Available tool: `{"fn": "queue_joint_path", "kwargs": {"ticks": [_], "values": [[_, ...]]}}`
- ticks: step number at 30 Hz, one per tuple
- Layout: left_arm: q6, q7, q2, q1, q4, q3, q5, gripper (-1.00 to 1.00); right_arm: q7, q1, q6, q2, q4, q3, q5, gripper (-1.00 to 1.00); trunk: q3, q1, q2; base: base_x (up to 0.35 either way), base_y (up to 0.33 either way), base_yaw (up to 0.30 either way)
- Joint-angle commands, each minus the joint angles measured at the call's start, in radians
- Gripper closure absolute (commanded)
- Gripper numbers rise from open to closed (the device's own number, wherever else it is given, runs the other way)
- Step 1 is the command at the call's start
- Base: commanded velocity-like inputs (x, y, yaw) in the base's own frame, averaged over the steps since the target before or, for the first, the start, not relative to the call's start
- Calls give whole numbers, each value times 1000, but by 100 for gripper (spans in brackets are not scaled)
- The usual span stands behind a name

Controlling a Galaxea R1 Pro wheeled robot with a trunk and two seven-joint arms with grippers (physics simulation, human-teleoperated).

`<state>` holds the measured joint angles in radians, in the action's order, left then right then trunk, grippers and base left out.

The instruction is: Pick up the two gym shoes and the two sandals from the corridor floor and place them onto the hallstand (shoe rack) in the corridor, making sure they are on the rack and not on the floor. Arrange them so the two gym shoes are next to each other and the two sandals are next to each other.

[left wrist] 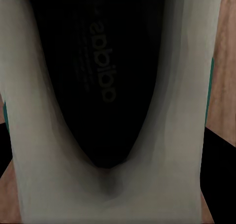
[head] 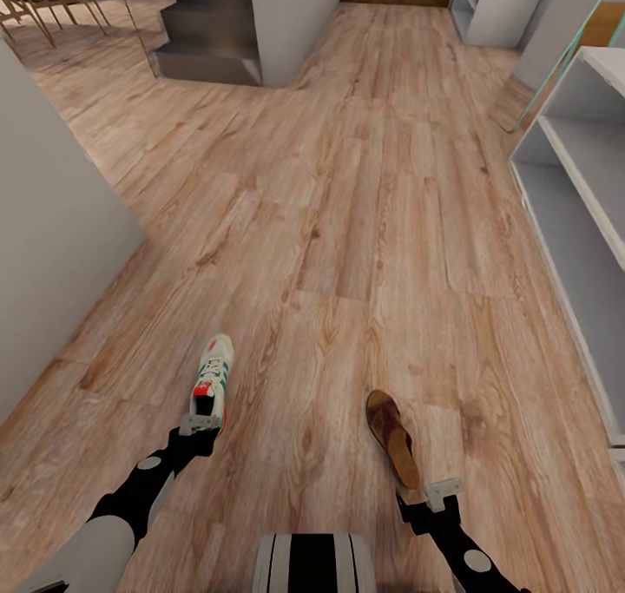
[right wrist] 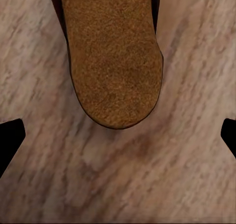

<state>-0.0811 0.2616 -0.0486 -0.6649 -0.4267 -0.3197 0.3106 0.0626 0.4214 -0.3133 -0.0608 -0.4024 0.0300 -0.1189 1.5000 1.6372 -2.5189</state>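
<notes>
Left end effector (head: pixel 201 425) sits at the heel of the gym shoe (head: pixel 213 379), lower left of frame; grip state cannot be told. The shoe's insole (left wrist: pixel 98 71) reads "adidas". Right end effector (head: pixel 441 491), spread open, sits just behind the sandal (head: pixel 392 438), lower right, on the corridor floor (head: pixel 347 228).

Gym shoe (head: pixel 213 376): on the corridor floor (head: pixel 347 228), left of the sandal, toe pointing away from the robot.
Sandal (head: pixel 392 438): on the floor — near the gym shoe, apart from it.
Left claw (head: pixel 200 425): at the gym shoe's heel.
Right claw (head: pixel 442 491): just behind the sandal's heel end.
Hallstand (head: pixel 580 194): along the right — shelves open toward the floor.
Stairs (head: pixel 204 37): far ahead, left.
</notes>
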Motion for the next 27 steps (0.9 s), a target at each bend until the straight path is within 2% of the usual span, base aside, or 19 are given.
{"fn": "queue_joint_path", "kwargs": {"ticks": [1,10,12,18,24,27], "values": [[-5,7,0,-1,0,-9,10,100,-1,0,-3,-1,1,2,-5,-100,6,0,0,0,0,14],[-6,7,0,-1,0,-9,10,100,-3,0,-4,-4,2,3,-5,-100,18,1,-1,0,0,3],[-6,7,0,-1,0,-9,10,100,-4,0,-17,-17,3,3,-5,-100,18,1,-1,0,0,0],[-7,8,1,-2,-1,-8,10,100,-7,0,-81,-36,11,4,-5,-100,18,1,-1,0,0,0],[-8,8,2,-4,-22,-8,9,100,-7,0,-96,-40,29,3,-4,-100,41,3,-2,0,0,0],[-6,7,3,-4,-46,-8,8,100,-7,0,-98,-40,32,3,-4,-100,41,3,-2,0,0,0]]}}
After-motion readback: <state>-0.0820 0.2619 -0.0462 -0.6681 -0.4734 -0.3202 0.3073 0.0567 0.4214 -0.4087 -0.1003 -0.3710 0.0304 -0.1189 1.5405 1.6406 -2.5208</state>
